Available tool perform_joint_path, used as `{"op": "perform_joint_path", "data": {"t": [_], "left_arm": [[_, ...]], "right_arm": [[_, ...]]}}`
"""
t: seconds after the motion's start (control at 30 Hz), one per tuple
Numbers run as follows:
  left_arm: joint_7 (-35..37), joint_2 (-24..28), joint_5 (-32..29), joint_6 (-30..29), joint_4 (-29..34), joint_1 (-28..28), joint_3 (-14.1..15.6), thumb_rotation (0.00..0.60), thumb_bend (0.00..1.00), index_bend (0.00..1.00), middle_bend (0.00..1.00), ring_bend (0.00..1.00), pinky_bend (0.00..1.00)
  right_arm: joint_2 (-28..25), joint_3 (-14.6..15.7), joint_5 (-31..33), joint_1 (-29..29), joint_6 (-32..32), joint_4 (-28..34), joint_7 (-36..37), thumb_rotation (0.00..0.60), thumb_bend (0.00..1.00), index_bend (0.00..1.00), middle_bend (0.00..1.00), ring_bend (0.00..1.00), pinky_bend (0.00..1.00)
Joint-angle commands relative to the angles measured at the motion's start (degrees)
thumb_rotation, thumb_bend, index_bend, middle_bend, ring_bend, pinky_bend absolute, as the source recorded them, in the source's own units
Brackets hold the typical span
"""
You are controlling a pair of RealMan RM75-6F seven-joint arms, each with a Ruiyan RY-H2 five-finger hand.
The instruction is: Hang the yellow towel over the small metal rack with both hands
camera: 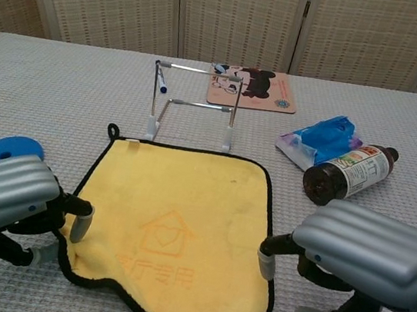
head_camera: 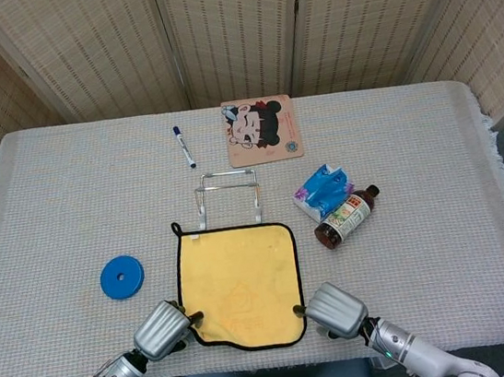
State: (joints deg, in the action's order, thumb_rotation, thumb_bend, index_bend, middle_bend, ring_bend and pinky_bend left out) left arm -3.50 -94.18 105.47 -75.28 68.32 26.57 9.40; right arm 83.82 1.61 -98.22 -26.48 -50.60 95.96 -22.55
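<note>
The yellow towel (head_camera: 241,283) (camera: 177,214) lies flat on the table, black-edged, with a small loop at its far left corner. Just beyond its far edge stands the small metal rack (head_camera: 227,196) (camera: 194,103), upright and bare. My left hand (head_camera: 164,328) (camera: 8,201) sits at the towel's near left corner with a fingertip (camera: 80,227) on the edge; a pinch cannot be made out. My right hand (head_camera: 336,309) (camera: 366,252) is at the near right corner, fingers apart, one fingertip (camera: 266,263) at the black border.
A blue disc (head_camera: 122,277) (camera: 6,149) lies left of the towel. A brown bottle (head_camera: 347,217) (camera: 349,174) and a blue packet (head_camera: 324,188) lie to the right. A cartoon mat (head_camera: 262,129) and a marker (head_camera: 183,146) sit behind the rack. Both hands are near the table's front edge.
</note>
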Motion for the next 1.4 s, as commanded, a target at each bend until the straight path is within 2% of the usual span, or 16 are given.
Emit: {"op": "perform_joint_path", "data": {"t": [0.03,0.4,0.73,0.87,1.1,1.27,1.4], "left_arm": [[0.0,0.0,0.0,0.0,0.1,0.0,0.0,0.600,0.58,0.64,0.99,0.81,0.79],[1.1,0.1,0.1,-0.7,0.3,-0.2,0.1,0.600,0.58,0.64,0.99,0.81,0.79],[1.5,-0.2,0.2,-1.2,-0.2,-0.5,0.2,0.600,0.58,0.64,0.99,0.81,0.79],[1.8,-0.1,0.3,-1.8,-0.2,-0.7,0.2,0.600,0.58,0.64,0.99,0.81,0.79],[3.7,0.7,0.5,-3.4,0.7,-0.6,-0.3,0.600,0.58,0.65,0.99,0.81,0.79],[5.5,3.0,0.3,-4.7,3.7,0.4,-2.0,0.600,0.58,0.64,0.99,0.81,0.79],[7.2,5.9,-0.7,-5.3,8.0,2.0,-4.9,0.600,0.58,0.64,0.99,0.81,0.79]], "right_arm": [[1.0,0.4,0.4,-0.7,0.8,-0.7,-1.0,0.600,0.27,0.39,0.96,1.00,0.93],[5.6,0.9,1.5,-2.9,1.4,-4.8,-2.8,0.600,0.27,0.39,0.96,1.00,0.93],[8.4,0.7,2.6,-4.6,1.3,-7.0,-3.3,0.600,0.32,0.42,0.96,1.00,0.93],[9.7,0.7,2.2,-4.8,-0.1,-7.8,-2.9,0.600,0.39,0.50,0.96,1.00,0.95],[10.6,0.8,0.7,-5.0,-3.5,-8.7,-0.7,0.600,0.50,0.70,0.98,1.00,0.97],[8.8,-0.2,0.0,-4.7,-7.6,-6.8,1.2,0.600,0.51,0.73,0.98,1.00,0.97],[6.9,-2.1,-0.2,-4.7,-10.9,-4.9,2.4,0.600,0.51,0.74,0.99,1.00,0.97]]}}
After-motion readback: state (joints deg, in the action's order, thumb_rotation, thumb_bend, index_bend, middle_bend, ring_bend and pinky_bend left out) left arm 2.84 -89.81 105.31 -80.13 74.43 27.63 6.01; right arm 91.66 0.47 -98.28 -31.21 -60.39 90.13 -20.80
